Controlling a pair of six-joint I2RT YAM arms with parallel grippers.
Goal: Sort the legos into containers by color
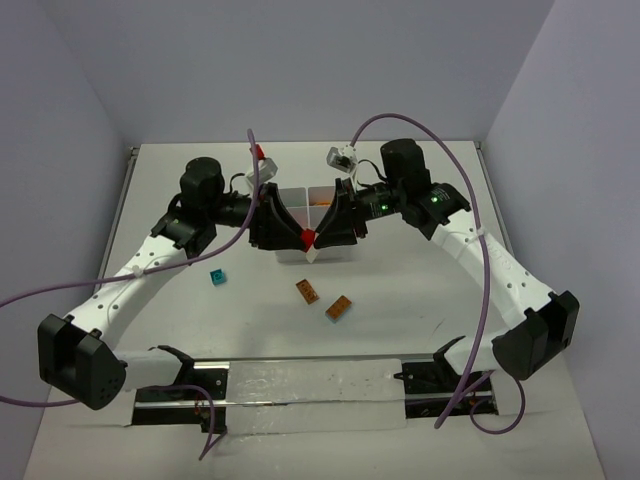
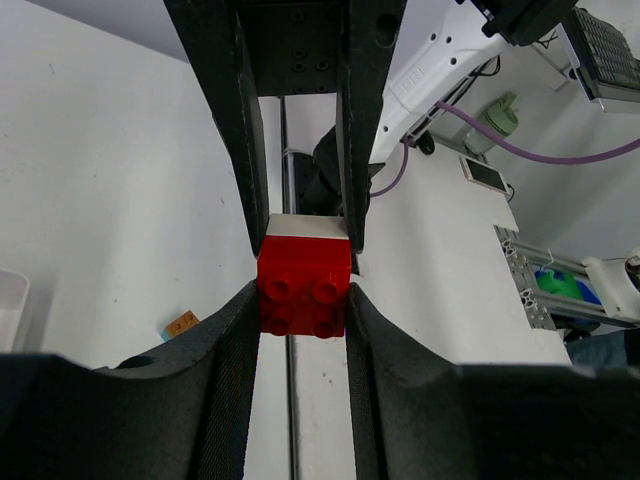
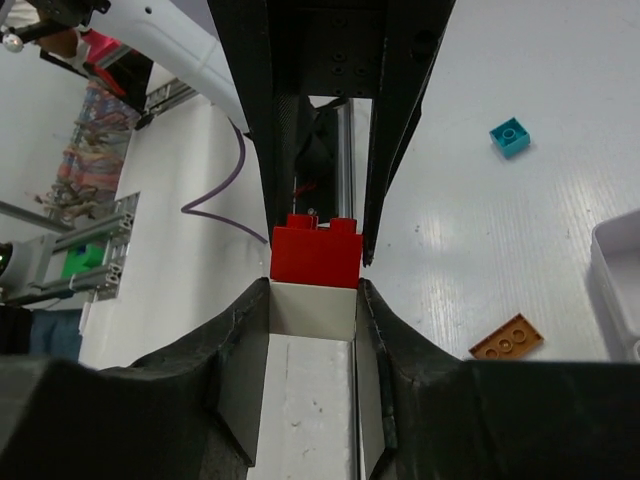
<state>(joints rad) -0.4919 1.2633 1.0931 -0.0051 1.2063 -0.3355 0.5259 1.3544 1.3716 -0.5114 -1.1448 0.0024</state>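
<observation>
A red lego (image 2: 303, 285) is stacked on a white lego (image 3: 313, 310), and the pair hangs above the table in front of the containers (image 1: 290, 193). My left gripper (image 2: 303, 300) is shut on the red lego (image 1: 305, 237). My right gripper (image 3: 313, 300) faces it and is shut on the white lego (image 1: 313, 251). On the table lie a teal lego (image 1: 217, 276) and two orange-brown plates (image 1: 307, 292) (image 1: 339, 308). The white tray is mostly hidden behind both grippers.
A tray corner (image 3: 620, 270) shows at the right edge of the right wrist view. One tray compartment holds orange pieces (image 1: 320, 202). A metal rail (image 1: 310, 380) with the arm bases runs along the near edge. Purple cables (image 1: 470, 170) arc over both arms.
</observation>
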